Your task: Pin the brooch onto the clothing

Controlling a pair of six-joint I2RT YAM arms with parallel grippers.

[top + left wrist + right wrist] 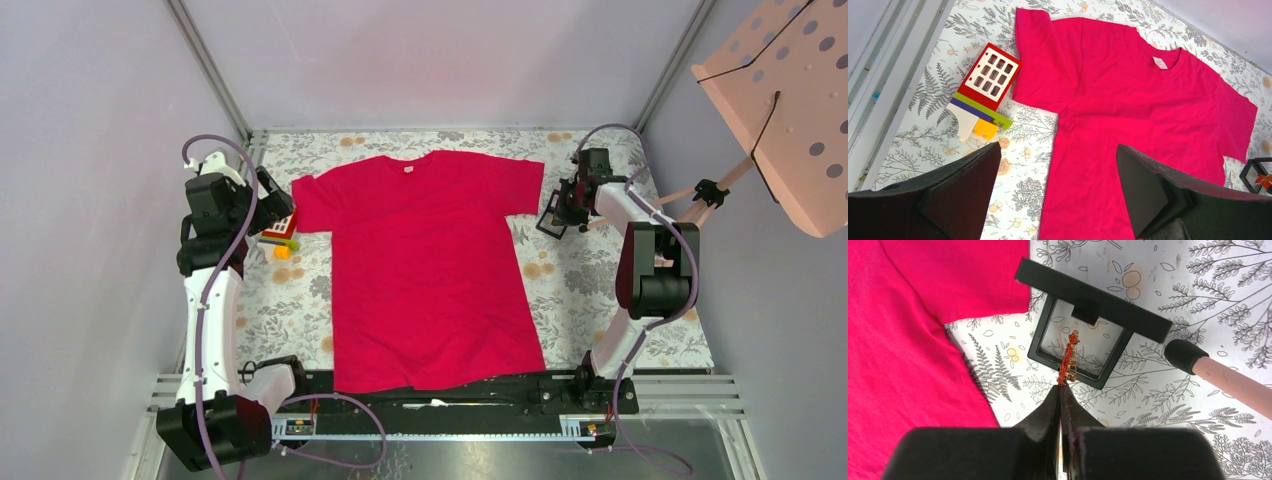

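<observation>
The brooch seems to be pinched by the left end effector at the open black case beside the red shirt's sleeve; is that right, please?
Not quite: it is the right end effector that pinches the brooch at the open black case beside the red shirt's sleeve, as the right wrist view shows.

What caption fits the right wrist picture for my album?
The right claw pinches the orange brooch over its open black case, beside the red shirt.

Floral tablecloth (580,290): red T-shirt (425,270) flat at centre; toy blocks (984,108) at 10 o'clock, just beside sleeve; open black case (1093,297) at 2 o'clock.
</observation>
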